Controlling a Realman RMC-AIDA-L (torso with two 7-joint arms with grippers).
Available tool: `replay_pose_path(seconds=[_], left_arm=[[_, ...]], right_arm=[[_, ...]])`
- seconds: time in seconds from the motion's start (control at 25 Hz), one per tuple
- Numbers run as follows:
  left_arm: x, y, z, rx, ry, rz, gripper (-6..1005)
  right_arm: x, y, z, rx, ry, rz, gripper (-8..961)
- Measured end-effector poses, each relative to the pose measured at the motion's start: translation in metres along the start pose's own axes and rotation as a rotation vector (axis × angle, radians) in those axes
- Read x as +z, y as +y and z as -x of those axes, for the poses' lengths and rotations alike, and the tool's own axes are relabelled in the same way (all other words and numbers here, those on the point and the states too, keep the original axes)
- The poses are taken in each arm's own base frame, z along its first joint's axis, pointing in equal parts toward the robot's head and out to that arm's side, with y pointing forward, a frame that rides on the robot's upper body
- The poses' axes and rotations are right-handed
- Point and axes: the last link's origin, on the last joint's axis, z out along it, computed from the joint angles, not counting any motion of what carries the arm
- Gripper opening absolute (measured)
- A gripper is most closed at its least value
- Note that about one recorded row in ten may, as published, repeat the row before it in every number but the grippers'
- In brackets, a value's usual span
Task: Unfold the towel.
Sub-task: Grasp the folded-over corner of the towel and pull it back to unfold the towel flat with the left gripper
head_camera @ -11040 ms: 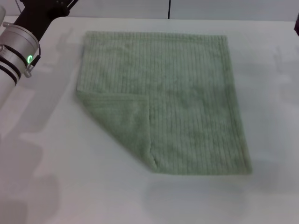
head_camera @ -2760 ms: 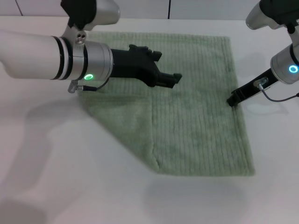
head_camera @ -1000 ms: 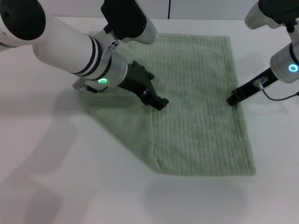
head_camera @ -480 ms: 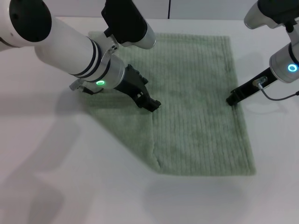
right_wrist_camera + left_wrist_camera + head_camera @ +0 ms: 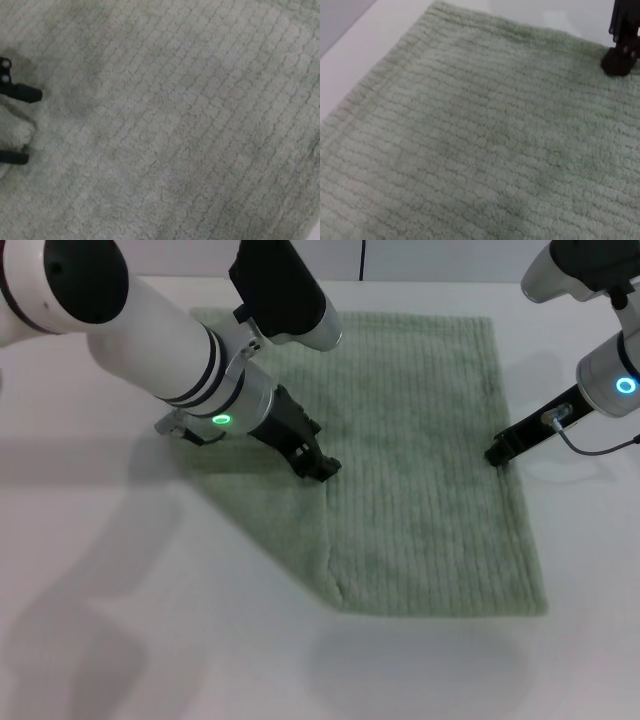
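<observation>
the towel (image 5: 420, 470), a pale sage-green ribbed terry cloth, lies flat in the middle of the white table (image 5: 120, 640), filling most of the space between the two arms; its near-left corner is folded over onto the cloth, so that side runs as a slanted edge down to a point at the near edge, and the flap's upright hem sits a little left of the towel's centre. the left gripper (image 5: 318, 466) is down at the top of that flap, its black fingertips right at the folded hem; in the right wrist view the two fingers (image 5: 22, 93) stand apart with a hump of the fabric between them, not yet closed on it. the left arm reaches in from the far left across the towel's far-left part, a green light glowing on its wrist. the right gripper (image 5: 497, 454) rests its dark tip on the towel's right edge, about midway along it; the left wrist view shows that tip (image 5: 618, 64) pressed against the cloth near the hem, but whether its jaws are apart or together cannot be told.
</observation>
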Motion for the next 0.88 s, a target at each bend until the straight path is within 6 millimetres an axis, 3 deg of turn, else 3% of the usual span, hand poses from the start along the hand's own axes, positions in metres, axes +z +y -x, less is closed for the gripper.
replay_pose_path(seconds=[0.8,0.88], left_arm=[[0.0034,0.0015,-0.0033,0.000,-0.027,-0.001,469],[0.0035,0.0018,-0.0025,-0.001,-0.031,0.001,400]], right_arm=[[0.0001,-0.0012,-0.0017,-0.001,0.000,-0.002,7],[0.0002,-0.0012,-0.0018,-0.001,0.001,-0.003,7]])
